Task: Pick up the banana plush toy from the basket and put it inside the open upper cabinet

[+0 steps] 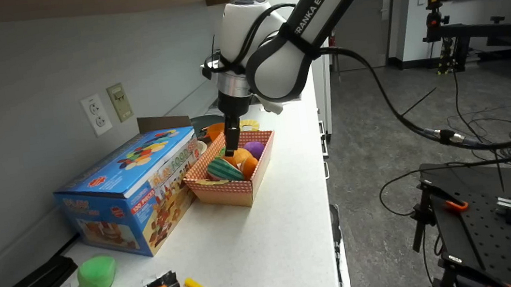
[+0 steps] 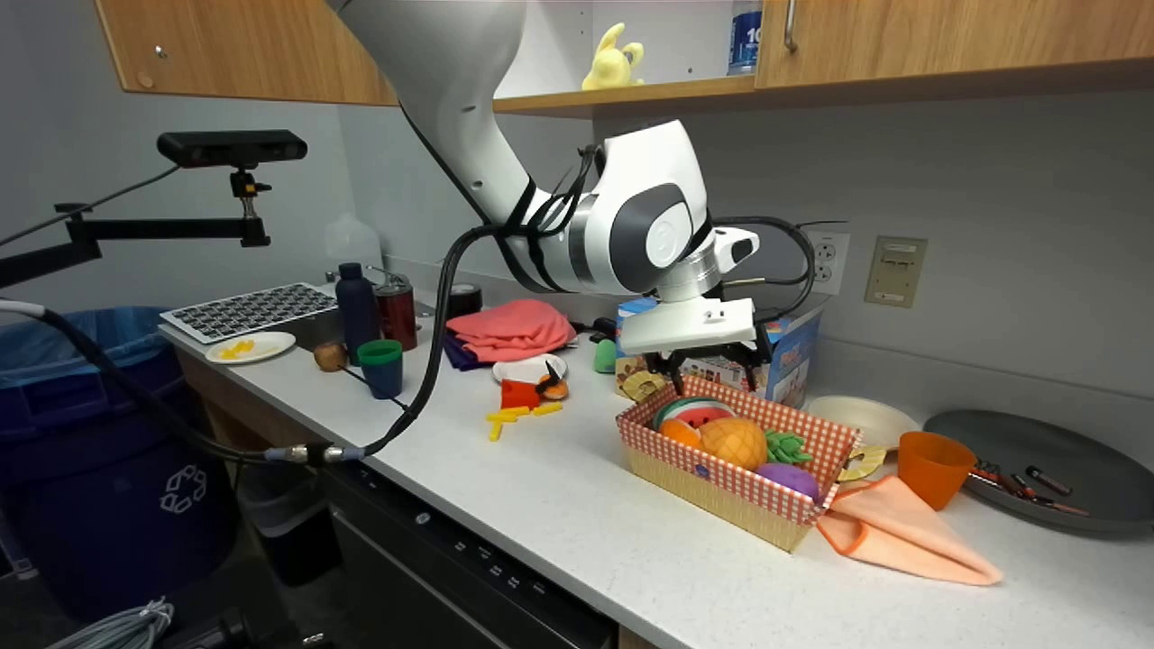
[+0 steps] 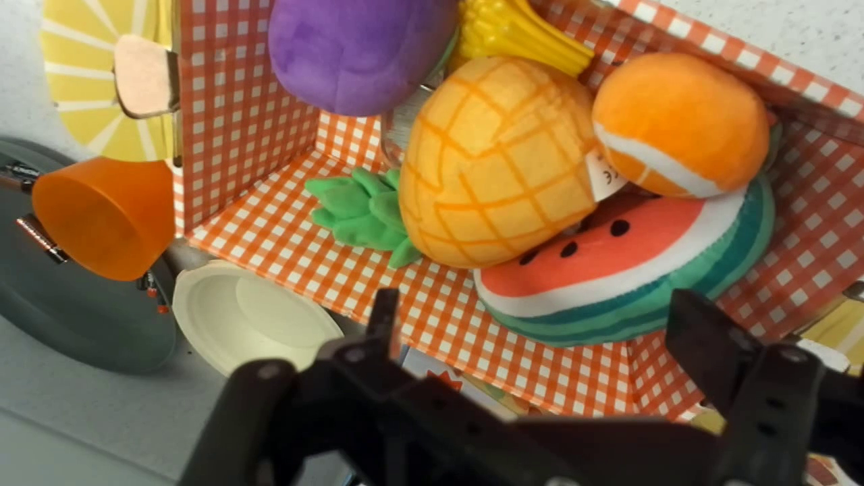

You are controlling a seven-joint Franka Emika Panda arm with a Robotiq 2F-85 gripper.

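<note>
A yellow plush (image 2: 613, 65), which looks like the peeled banana toy, sits on the shelf of the open upper cabinet (image 2: 672, 91). The checkered basket (image 2: 712, 496) stands on the counter, and its inner wall (image 3: 226, 101) shows in the wrist view. It holds a pineapple plush (image 3: 499, 162), a watermelon plush (image 3: 628, 263), an orange plush (image 3: 682, 125) and a purple plush (image 3: 358, 50). A yellow textured piece (image 3: 520, 37) lies partly hidden among them; I cannot tell what it is. My gripper (image 3: 536, 316) is open and empty just above the basket; it also shows in an exterior view (image 2: 715, 374).
A blue play food box (image 1: 111, 195) stands close beside the basket against the wall. An orange cup (image 2: 933, 469), a dark plate (image 2: 1064, 442), a cream bowl (image 2: 861, 416) and a peach cloth (image 2: 902, 536) are nearby. A bottle (image 2: 745, 41) stands in the cabinet.
</note>
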